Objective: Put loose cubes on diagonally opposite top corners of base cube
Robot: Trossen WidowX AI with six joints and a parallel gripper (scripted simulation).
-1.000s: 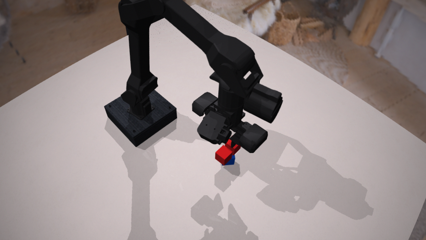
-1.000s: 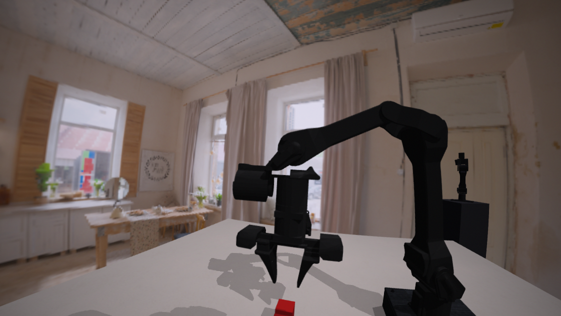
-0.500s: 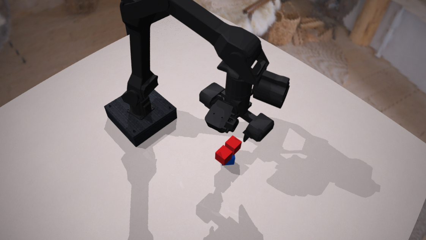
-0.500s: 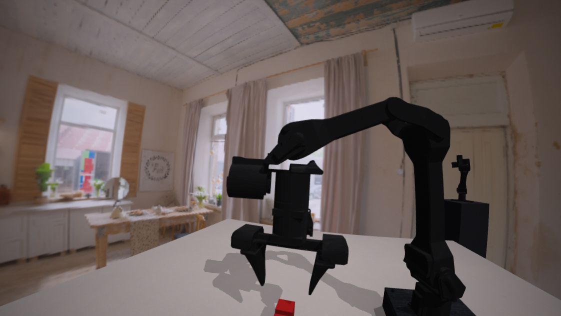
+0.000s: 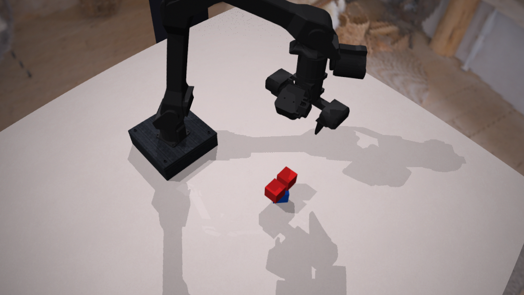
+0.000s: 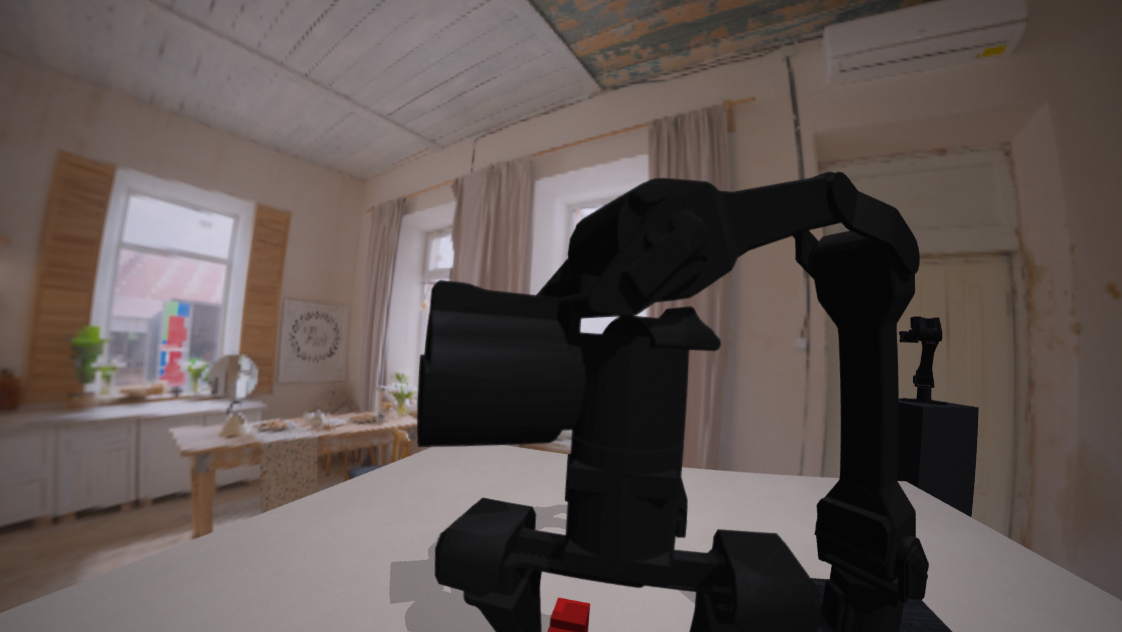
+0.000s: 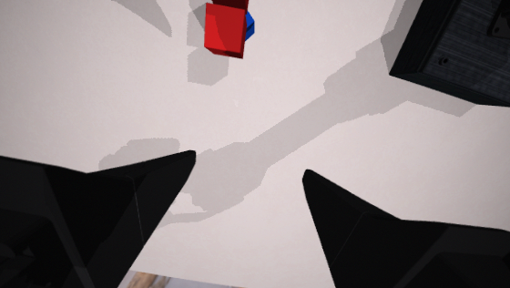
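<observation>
- Overhead, our arm (image 5: 234, 10) arches high above the table (image 5: 91, 205), bent away from the stack, which we judge keeps its bulk clear of the finished arrangement.
- Below the elbow, our hand (image 5: 318, 121) hangs well above and apart from the cubes, fingers spread wide with nothing between them — a posture that fits release and withdrawal.
- Near the table's middle, two red cubes (image 5: 280, 184) sit on the blue base cube (image 5: 282, 197), set corner to corner along a diagonal so each caps one top corner and overhangs the base.
- Whether a slim gap parts the reds, we cannot tell from any view.
- Only a sliver of the base shows beneath them; the stack stands unaided.
</observation>
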